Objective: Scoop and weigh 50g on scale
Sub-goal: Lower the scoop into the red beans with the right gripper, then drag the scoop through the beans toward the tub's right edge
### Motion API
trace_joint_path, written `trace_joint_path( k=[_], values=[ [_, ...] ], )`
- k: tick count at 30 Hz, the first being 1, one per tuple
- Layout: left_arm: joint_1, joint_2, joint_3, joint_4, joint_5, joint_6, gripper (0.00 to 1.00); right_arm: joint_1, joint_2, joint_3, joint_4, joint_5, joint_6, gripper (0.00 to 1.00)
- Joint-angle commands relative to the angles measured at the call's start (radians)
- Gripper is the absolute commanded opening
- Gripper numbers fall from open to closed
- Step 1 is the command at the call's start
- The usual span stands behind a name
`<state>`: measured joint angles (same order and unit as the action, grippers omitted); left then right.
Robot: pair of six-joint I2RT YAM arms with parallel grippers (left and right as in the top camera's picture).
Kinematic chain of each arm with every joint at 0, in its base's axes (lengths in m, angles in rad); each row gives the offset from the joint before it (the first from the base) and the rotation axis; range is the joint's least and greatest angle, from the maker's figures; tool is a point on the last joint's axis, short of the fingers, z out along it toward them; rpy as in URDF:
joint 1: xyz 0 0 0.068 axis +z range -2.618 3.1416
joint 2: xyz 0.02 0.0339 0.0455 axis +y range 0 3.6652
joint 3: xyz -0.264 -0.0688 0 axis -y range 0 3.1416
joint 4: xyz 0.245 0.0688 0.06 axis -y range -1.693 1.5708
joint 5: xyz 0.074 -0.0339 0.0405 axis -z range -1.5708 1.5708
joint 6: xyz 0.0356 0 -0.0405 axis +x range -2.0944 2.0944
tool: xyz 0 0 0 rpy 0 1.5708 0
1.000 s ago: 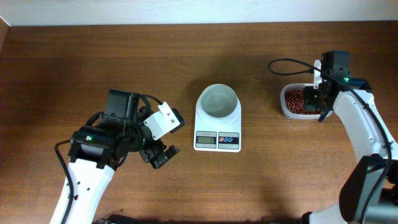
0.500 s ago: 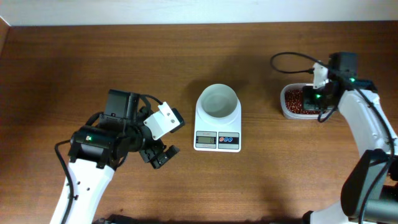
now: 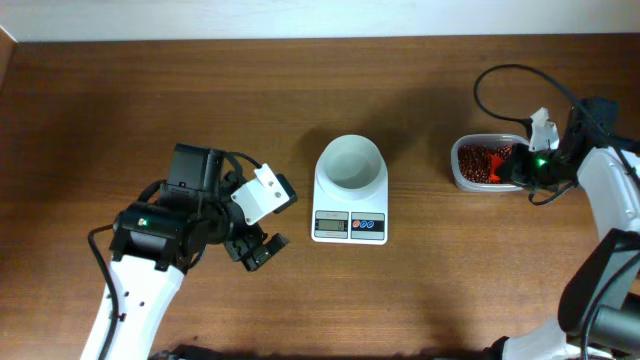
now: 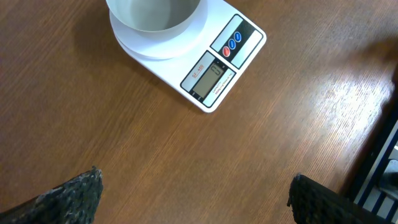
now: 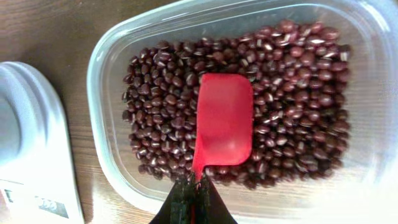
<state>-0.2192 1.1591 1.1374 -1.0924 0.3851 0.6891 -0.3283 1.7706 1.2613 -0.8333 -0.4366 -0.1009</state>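
The white scale (image 3: 349, 226) stands mid-table with a round white bowl (image 3: 350, 162) on top; the bowl looks empty. In the left wrist view the scale (image 4: 219, 70) lies ahead of my open left gripper (image 4: 196, 185), which hovers over bare wood. My left gripper (image 3: 256, 250) sits left of the scale. A clear tub of red beans (image 3: 478, 163) is at the right. My right gripper (image 5: 193, 188) is shut on the handle of a red scoop (image 5: 224, 119), whose blade lies on the beans (image 5: 286, 74) with none on its face. My right gripper (image 3: 522, 168) is at the tub's right end.
A black cable (image 3: 500, 75) loops above the right arm. The table's back edge meets a pale wall (image 3: 320, 18). The tub's rim (image 5: 102, 155) lies close to the scale's side in the right wrist view.
My right arm has swung to the right, so the gripper now reaches into the tub from its right end. The left arm and the scale have not moved.
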Motion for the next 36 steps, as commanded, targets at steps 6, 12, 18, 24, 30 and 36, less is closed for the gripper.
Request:
trace_joint_path(
  k=[6,12,18,24,30,36],
  values=[
    [0.004,-0.013,0.008,0.000,0.000,0.012,0.99,-0.087,0.071,-0.011,-0.040,-0.124,0.003,0.04],
    [0.004,-0.013,0.008,0.000,0.000,0.012,0.99,-0.137,0.071,-0.011,-0.041,-0.163,0.003,0.04],
    [0.004,-0.013,0.008,0.000,0.000,0.012,0.99,-0.138,0.103,-0.011,-0.008,-0.155,0.004,0.04],
    [0.004,-0.013,0.008,0.000,0.000,0.012,0.99,-0.158,0.139,0.011,-0.024,-0.231,0.007,0.04],
    [0.004,-0.013,0.008,0.000,0.000,0.012,0.99,-0.225,0.121,0.024,-0.029,-0.296,-0.027,0.04],
    [0.004,-0.013,0.008,0.000,0.000,0.012,0.99,-0.227,-0.018,0.026,-0.023,-0.293,-0.050,0.04]
  ],
)
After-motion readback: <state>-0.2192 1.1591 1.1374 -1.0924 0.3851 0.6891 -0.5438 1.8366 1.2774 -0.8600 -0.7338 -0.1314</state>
